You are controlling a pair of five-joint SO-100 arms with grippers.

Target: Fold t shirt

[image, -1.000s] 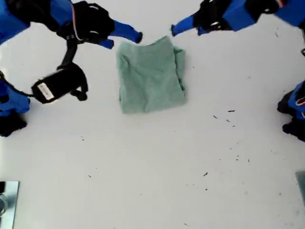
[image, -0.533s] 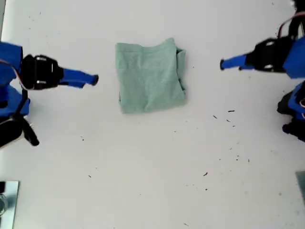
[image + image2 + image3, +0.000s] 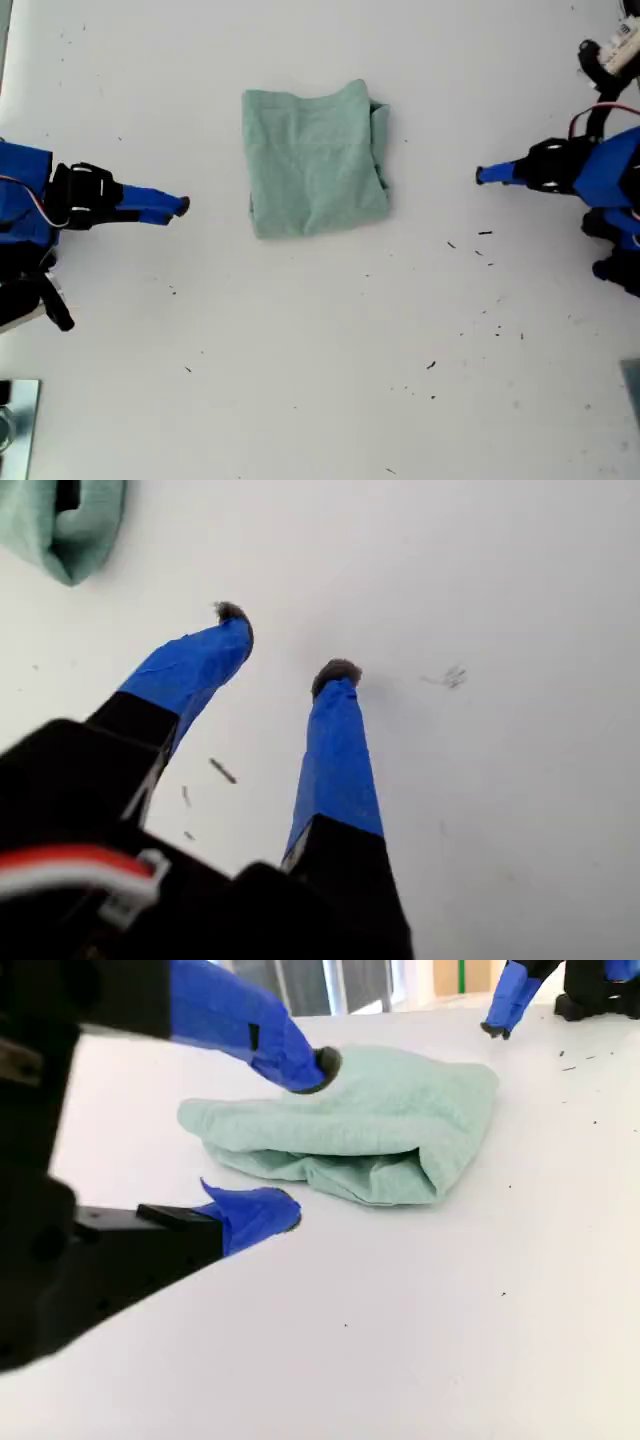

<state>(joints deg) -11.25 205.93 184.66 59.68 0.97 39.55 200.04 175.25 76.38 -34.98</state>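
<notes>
— Exterior view first: what differs from half a second ago?

— Both of my arms have pulled back. My second gripper (image 3: 180, 207), at the exterior view's left, now sits lower in that view and farther from the t shirt (image 3: 315, 165). My first gripper (image 3: 482, 176), at the exterior view's right, has dropped and drawn away in the same manner. A second ago both hung at the cloth's far edge. The t shirt itself has not shifted.

— Any writing or labels you can read?

— None that I can make out at this size.

— Where is the t shirt?

— It lies folded into a rough rectangle on the white table (image 3: 320, 400), in the upper middle of the exterior view, between the two grippers and well apart from both. A few dark specks (image 3: 485, 233) dot the table near my first gripper.

— And the fingers?

— In the first wrist view my first gripper (image 3: 287, 642) has its blue-taped fingers (image 3: 335, 750) spread with bare table between them, holding nothing; only a corner of the t shirt (image 3: 60, 530) shows, far off. In the second wrist view my second gripper (image 3: 302, 1135) is about half open, also holding nothing. The t shirt (image 3: 370, 1120) lies just past its tips, not touching them, its folded edge facing the camera.
</notes>
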